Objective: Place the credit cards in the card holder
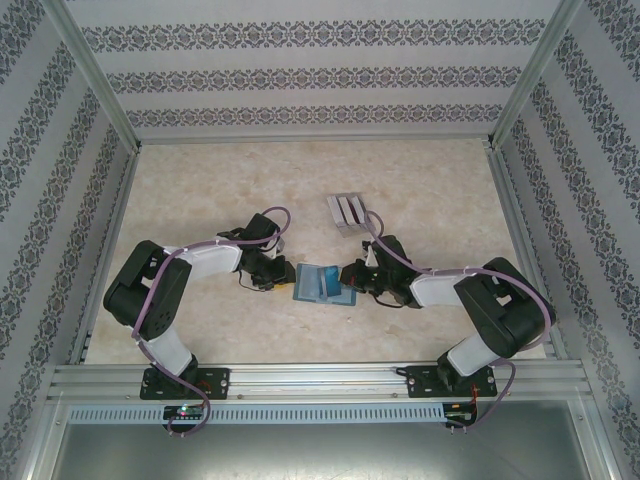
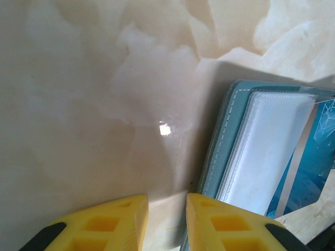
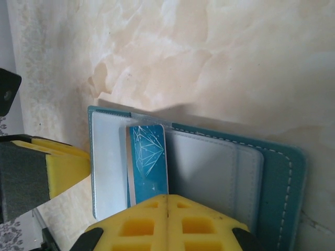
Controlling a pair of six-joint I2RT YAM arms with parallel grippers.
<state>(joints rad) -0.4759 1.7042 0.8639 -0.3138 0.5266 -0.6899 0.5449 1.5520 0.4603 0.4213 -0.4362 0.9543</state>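
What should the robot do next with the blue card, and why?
Probably push the blue card a little further into the open card holder. The right tool is shut on the card's end, and most of the card shows, lying across the holder's middle, so it looks not fully in yet.

Teal card holder (image 3: 277, 183); blue credit card (image 3: 149, 157), seemingly diamond-patterned.
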